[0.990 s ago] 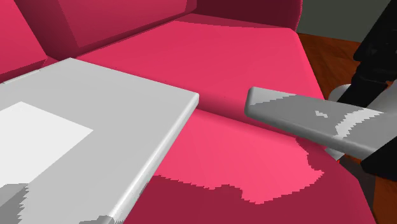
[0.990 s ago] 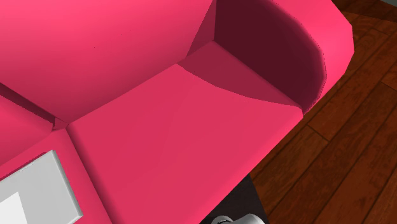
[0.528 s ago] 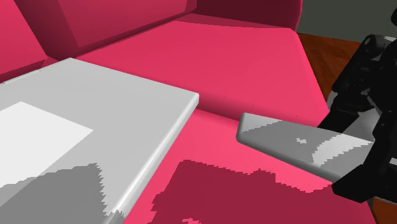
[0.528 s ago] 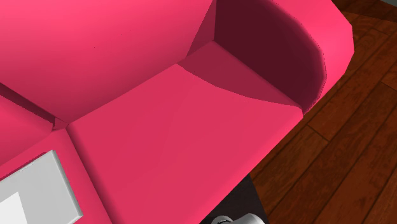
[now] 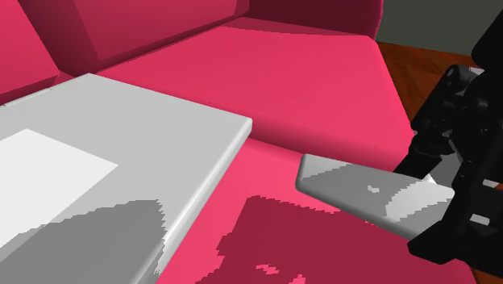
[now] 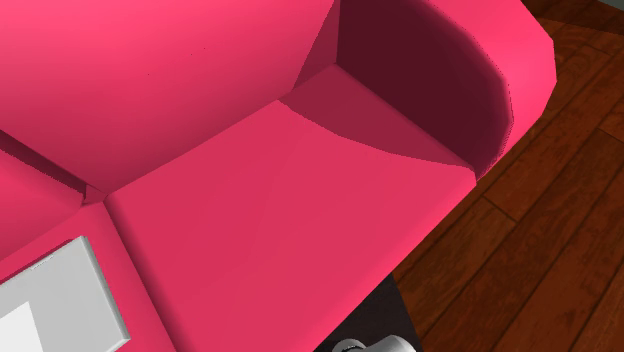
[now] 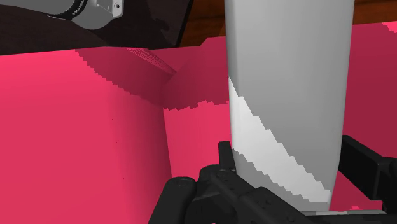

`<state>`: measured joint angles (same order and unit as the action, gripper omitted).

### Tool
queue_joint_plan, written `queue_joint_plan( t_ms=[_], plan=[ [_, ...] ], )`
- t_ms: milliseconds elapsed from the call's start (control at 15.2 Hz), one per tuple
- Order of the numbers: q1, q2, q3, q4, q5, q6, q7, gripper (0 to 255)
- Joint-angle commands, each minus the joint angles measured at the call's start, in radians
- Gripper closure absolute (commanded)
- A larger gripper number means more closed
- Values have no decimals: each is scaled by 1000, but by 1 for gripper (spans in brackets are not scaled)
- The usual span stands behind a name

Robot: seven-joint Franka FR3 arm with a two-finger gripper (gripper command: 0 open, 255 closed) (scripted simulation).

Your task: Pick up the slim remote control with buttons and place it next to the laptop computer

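The slim grey remote (image 5: 355, 190) hangs a little above the red sofa seat (image 5: 322, 89), tilted, its free end pointing toward the laptop. My black gripper (image 5: 439, 206) is shut on the remote's other end at the shoulder view's right. The grey laptop (image 5: 121, 153) lies flat on the seat at the shoulder view's left, a strip of red cushion between it and the remote. In the wrist view the remote (image 7: 289, 95) runs away from my gripper (image 7: 289, 175), clasped between both fingers (image 7: 369, 164). A corner of the laptop (image 6: 60, 300) sits at the second exterior view's lower left.
The sofa's backrest (image 5: 145, 32) and armrest (image 6: 440, 80) wall the seat at the back and side. Wooden floor (image 6: 540, 230) lies beyond the armrest. The dark stand (image 6: 385, 315) sits against the sofa's front edge. A shadow (image 5: 274, 242) covers the seat below the remote.
The gripper has carried the remote lower and slightly toward the laptop. The shadow on the seat and on the laptop's near corner has spread.
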<state>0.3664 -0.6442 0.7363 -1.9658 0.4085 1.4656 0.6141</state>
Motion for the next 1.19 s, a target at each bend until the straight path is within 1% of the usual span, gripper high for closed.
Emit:
queue_joint_plan(
  t_ms=[0,66,396,660,1122],
  plan=[
    [0,0,0,0,0,0,0,255],
    [0,0,0,0,0,0,0,0],
    [0,0,0,0,0,0,0,0],
    [-25,59,-8,167,-31,-112,27,0],
    [-25,59,-8,167,-31,-112,27,0]
  ],
)
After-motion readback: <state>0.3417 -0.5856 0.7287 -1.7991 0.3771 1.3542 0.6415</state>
